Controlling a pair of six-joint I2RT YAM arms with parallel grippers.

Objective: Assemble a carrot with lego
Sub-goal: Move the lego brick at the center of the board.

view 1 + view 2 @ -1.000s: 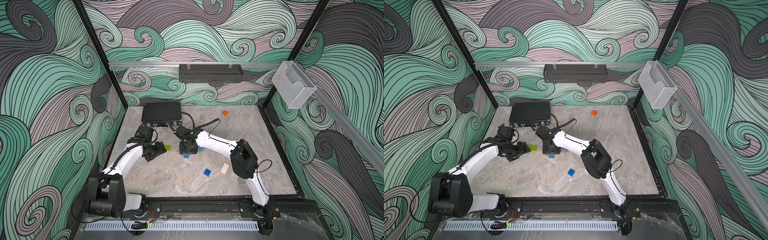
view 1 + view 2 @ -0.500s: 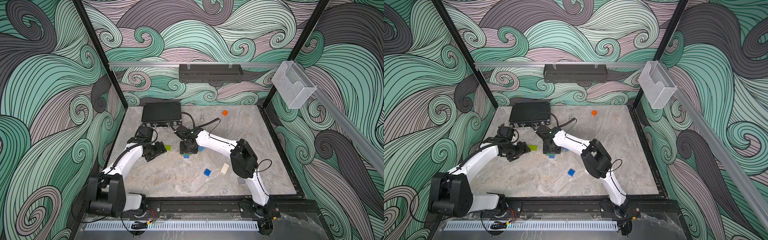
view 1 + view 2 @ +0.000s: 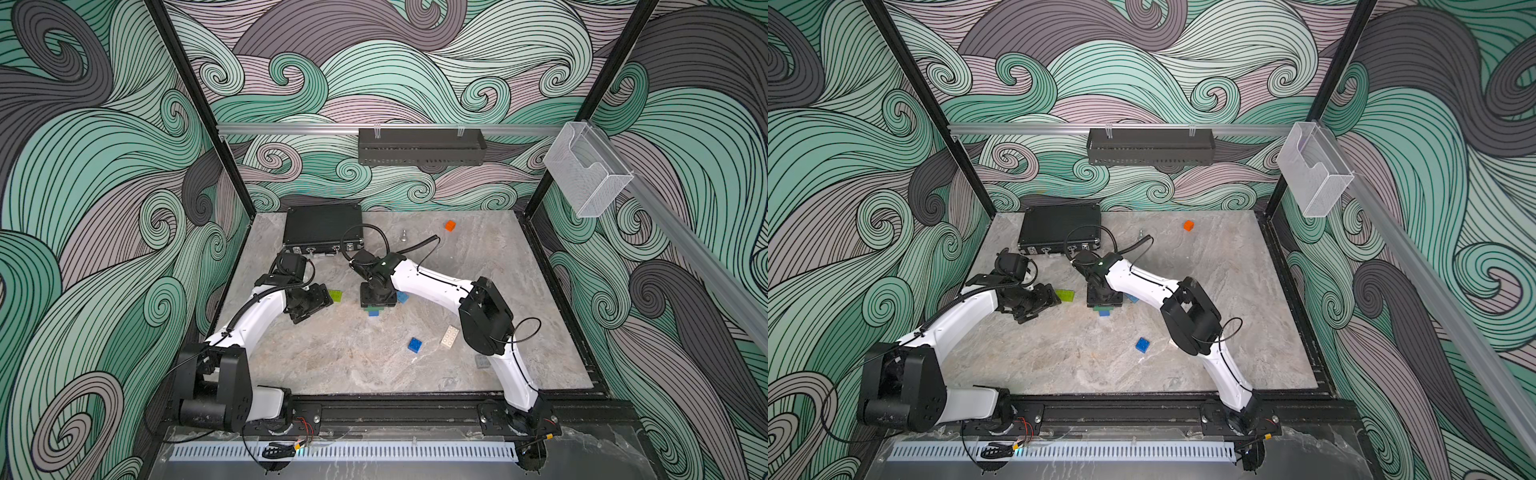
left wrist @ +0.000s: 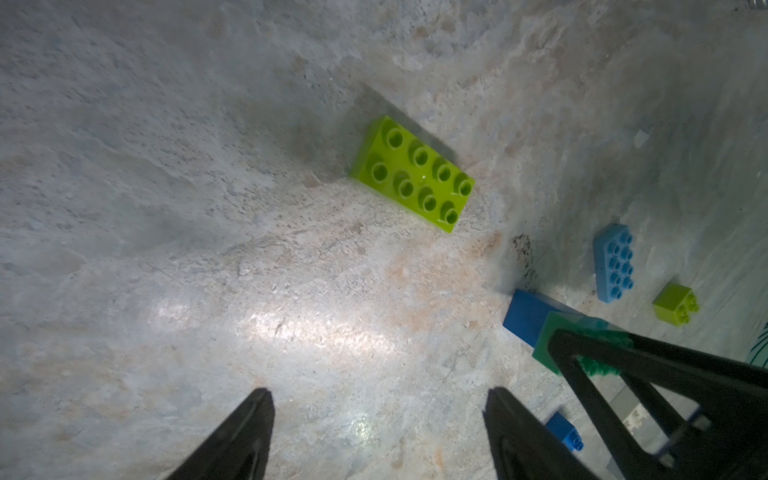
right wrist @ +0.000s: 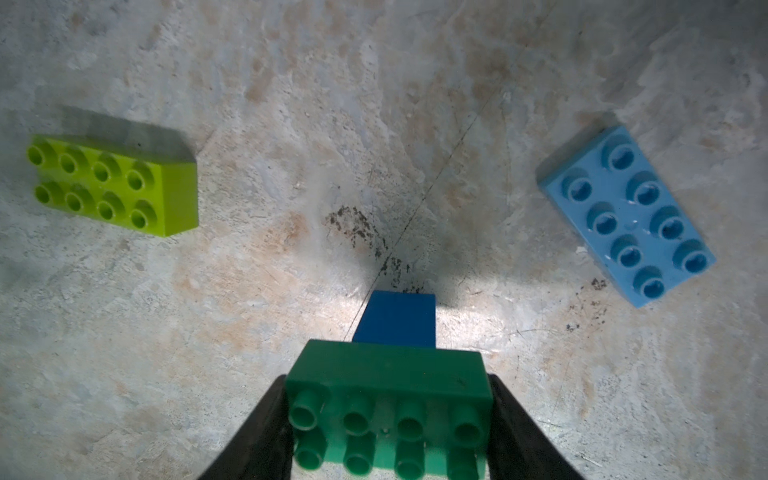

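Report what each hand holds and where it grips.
The right hand clamps the dark green brick by its short ends; the left hand is open, empty.

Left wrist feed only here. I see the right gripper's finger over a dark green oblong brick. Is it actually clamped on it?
Observer: Yes. In the right wrist view the right gripper has one finger pressed on each short end of the dark green oblong studded brick.
Operator: Any loose bricks outside my frame?
Observer: A small orange square brick lies alone far at the back, in both top views.
Operator: Obstacles back there?
Observer: A black hard case lies flat at the back on the robot's left.
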